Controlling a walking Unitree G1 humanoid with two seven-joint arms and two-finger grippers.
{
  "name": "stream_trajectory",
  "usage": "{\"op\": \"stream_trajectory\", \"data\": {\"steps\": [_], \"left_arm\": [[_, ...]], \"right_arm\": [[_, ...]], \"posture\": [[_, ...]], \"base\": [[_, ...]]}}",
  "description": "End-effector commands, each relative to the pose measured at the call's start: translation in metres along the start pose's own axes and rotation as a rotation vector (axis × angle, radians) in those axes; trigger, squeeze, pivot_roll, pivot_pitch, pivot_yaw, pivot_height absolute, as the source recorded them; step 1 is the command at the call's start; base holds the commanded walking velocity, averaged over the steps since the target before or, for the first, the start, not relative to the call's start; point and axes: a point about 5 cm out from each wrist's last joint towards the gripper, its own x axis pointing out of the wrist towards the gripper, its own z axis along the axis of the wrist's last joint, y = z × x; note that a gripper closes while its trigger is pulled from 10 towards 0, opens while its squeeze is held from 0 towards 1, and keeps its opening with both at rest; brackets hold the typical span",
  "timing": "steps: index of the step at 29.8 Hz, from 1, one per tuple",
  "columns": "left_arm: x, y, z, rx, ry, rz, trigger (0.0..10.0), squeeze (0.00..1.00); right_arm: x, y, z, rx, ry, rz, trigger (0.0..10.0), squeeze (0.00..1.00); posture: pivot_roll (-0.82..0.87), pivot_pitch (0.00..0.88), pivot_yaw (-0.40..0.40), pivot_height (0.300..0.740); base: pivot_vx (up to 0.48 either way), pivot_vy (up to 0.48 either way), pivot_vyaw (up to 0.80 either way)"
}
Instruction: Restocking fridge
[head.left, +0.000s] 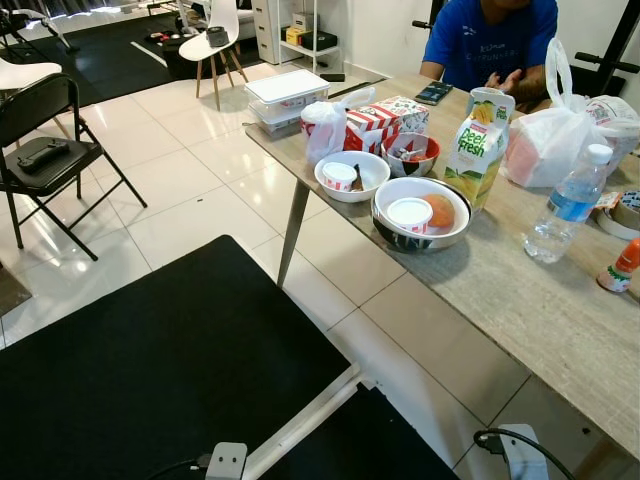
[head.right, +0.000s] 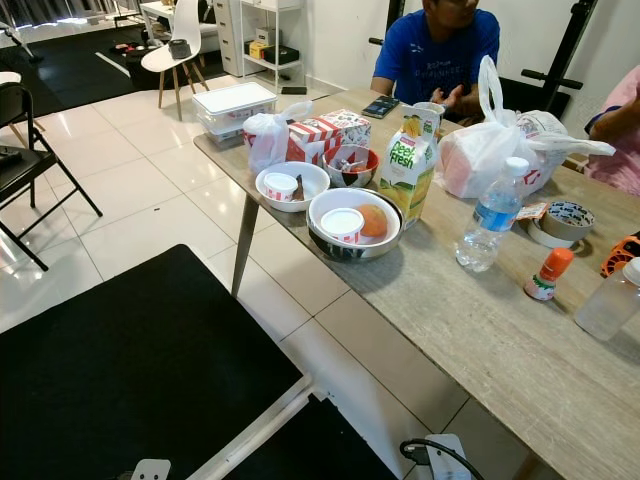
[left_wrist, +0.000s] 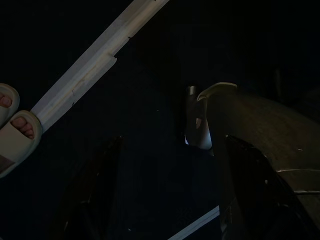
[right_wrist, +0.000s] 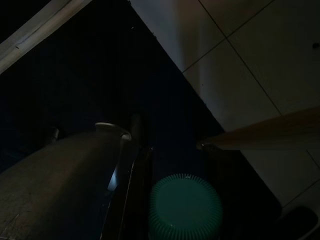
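The wooden table (head.left: 540, 300) carries groceries: a Peel Fresh juice carton (head.left: 478, 146), a water bottle (head.left: 568, 208), a black-and-white bowl (head.left: 405, 236) holding a small tub and an orange, a white bowl (head.left: 352, 175) and a lidded clear container (head.left: 286, 92). Both arms hang low beside my legs, over the black mat. In the dark right wrist view my right gripper (right_wrist: 185, 200) has a green ribbed bottle cap (right_wrist: 185, 207) between its fingers. In the left wrist view my left gripper (left_wrist: 170, 200) has its fingers spread with only mat between them.
A person in a blue shirt (head.left: 490, 40) sits at the table's far end. A black floor mat (head.left: 150, 370) with a white strip lies before me. A black folding chair (head.left: 50, 150) stands left, a white chair (head.left: 215, 40) farther back. A sandalled foot (left_wrist: 15, 132) is near my left arm.
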Motion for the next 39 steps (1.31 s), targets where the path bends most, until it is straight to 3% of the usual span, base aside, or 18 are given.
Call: {"op": "stream_trajectory", "data": {"steps": [1,5,12,19,22,25,27,28,30,31,33,39], "left_arm": [[0.0,-0.003,-0.003,-0.001,0.014,-0.005,10.0,0.0],[0.0,-0.001,-0.002,-0.003,0.011,0.004,10.0,0.0],[-0.002,0.016,0.006,0.026,-0.027,0.102,10.0,0.0],[-0.004,0.034,0.021,0.19,-0.066,0.212,10.0,0.0],[-0.005,0.039,0.03,0.267,-0.093,0.258,10.0,0.0],[-0.005,0.04,0.032,0.287,-0.1,0.27,10.0,0.0],[-0.003,0.032,0.029,0.203,-0.098,0.217,10.0,0.0],[-0.003,0.032,0.029,0.203,-0.098,0.217,10.0,0.0],[-0.003,0.027,0.024,0.088,-0.089,0.181,10.0,0.0],[-0.003,0.027,0.024,0.088,-0.089,0.181,10.0,0.0],[-0.002,0.021,0.018,-0.067,-0.078,0.143,10.0,0.0],[-0.001,0.008,0.004,-0.1,-0.031,0.081,10.0,0.0]], "right_arm": [[0.0,0.001,0.002,0.004,-0.002,0.0,10.0,0.0],[0.0,0.001,0.002,0.006,-0.001,0.001,10.0,0.0],[0.0,0.001,0.004,0.037,-0.02,0.0,10.0,0.0],[0.0,-0.003,0.012,0.094,-0.058,-0.01,10.0,0.0],[0.0,-0.003,0.01,0.01,-0.044,-0.012,10.0,0.0],[0.0,-0.003,0.009,-0.019,-0.037,-0.01,10.0,0.0],[0.0,-0.002,0.006,-0.045,-0.026,-0.007,10.0,0.0],[0.0,-0.002,0.006,-0.045,-0.026,-0.007,10.0,0.0],[0.0,-0.002,0.003,-0.098,-0.014,-0.004,10.0,0.0],[0.0,-0.002,0.003,-0.098,-0.014,-0.004,10.0,0.0],[0.0,-0.002,0.002,-0.092,-0.012,-0.006,10.0,0.0],[0.0,-0.002,0.002,-0.062,-0.015,-0.006,10.0,0.0]], "posture": [[0.0,0.0,-0.001,0.74],[0.0,0.0,-0.001,0.74],[0.0,0.0,-0.001,0.74],[0.0,0.0,0.0,0.74],[0.0,0.0,-0.002,0.74],[0.0,0.0,-0.002,0.74],[0.0,0.0,-0.003,0.74],[0.0,0.0,-0.003,0.74],[-0.01,0.0,-0.003,0.74],[-0.01,0.0,-0.003,0.74],[-0.01,0.0,-0.013,0.74],[-0.01,0.0,-0.007,0.74]], "base": [[0.0,0.0,0.0],[0.0,0.0,0.0],[0.0,0.0,0.0],[0.0,0.0,0.0],[0.0,0.0,0.0],[0.0,0.0,0.0],[0.0,0.0,0.0],[0.0,0.0,0.0],[0.0,0.0,0.0],[0.0,0.0,0.0],[0.0,0.0,0.0],[0.0,0.0,0.0]]}}
